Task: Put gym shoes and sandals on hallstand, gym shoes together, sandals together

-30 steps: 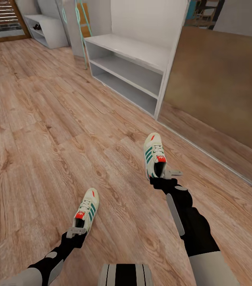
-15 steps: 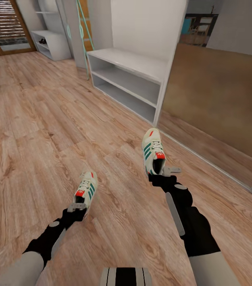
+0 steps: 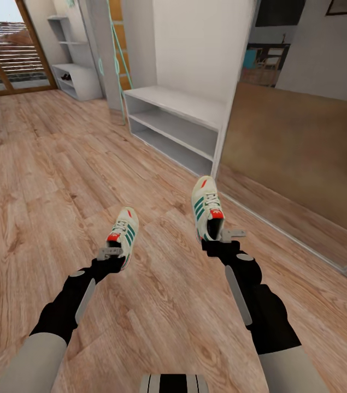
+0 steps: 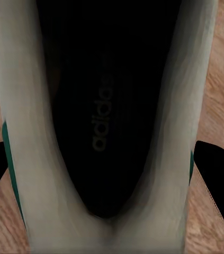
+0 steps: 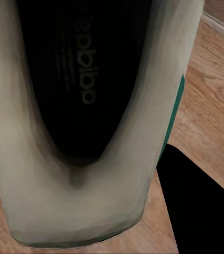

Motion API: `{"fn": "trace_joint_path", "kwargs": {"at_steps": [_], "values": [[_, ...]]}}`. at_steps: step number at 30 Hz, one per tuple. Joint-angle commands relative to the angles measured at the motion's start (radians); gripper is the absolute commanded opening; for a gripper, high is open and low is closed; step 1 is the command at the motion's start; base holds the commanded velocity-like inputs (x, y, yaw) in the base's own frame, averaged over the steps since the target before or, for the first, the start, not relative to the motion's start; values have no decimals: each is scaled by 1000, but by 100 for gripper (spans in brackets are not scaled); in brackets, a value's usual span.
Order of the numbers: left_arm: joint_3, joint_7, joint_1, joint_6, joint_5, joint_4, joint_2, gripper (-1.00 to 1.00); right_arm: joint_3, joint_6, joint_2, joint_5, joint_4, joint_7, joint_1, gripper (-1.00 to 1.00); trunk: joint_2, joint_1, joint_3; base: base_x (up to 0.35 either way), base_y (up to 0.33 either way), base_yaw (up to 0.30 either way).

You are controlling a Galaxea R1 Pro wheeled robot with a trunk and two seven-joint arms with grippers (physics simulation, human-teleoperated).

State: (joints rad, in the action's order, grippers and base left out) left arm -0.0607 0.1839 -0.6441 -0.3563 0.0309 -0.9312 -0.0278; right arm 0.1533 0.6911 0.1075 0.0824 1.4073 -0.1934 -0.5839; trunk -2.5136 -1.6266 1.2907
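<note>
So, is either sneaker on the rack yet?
No: in the head view both sneakers are held by the grippers, short of the rack.

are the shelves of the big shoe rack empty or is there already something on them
Empty, as far as they show. The hallstand has bare bench top and two bare open shelves; both gym shoes are held in the claws, away from it.

Corridor floor [image 3: 58,180]: wood plank, visible grain, low sheen. Hallstand [image 3: 180,117]: smooth matt grey-white panels. Gym shoe in my left gripper [image 3: 111,255]: cream matt upper [image 3: 124,232], green stripes; lining [image 4: 106,116] dark, matt, embossed lettering. Shoe in my right gripper [image 3: 221,238]: same finish [image 3: 206,204]. Wall panel [image 3: 304,158]: brown, faintly reflective.
</note>
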Motion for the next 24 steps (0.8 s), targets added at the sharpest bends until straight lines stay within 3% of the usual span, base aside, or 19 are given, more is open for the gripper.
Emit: {"fn": "trace_joint_path", "kwargs": {"at_steps": [1,10,24], "values": [[-2,5,0,-7,2,-1,0,-100,1,4,0,10,1,-9,-1,-100,0,1,-5,0,0,0],[-2,5,1,-53,5,0,0,-100,-1,4,-2,10,1,-9,-1,-100,2,5,-54,0,0,0],[-2,5,1,-58,6,0,0,-100,-1,2,-3,10,1,-8,-1,-100,5,11,-131,0,0,0]]}}
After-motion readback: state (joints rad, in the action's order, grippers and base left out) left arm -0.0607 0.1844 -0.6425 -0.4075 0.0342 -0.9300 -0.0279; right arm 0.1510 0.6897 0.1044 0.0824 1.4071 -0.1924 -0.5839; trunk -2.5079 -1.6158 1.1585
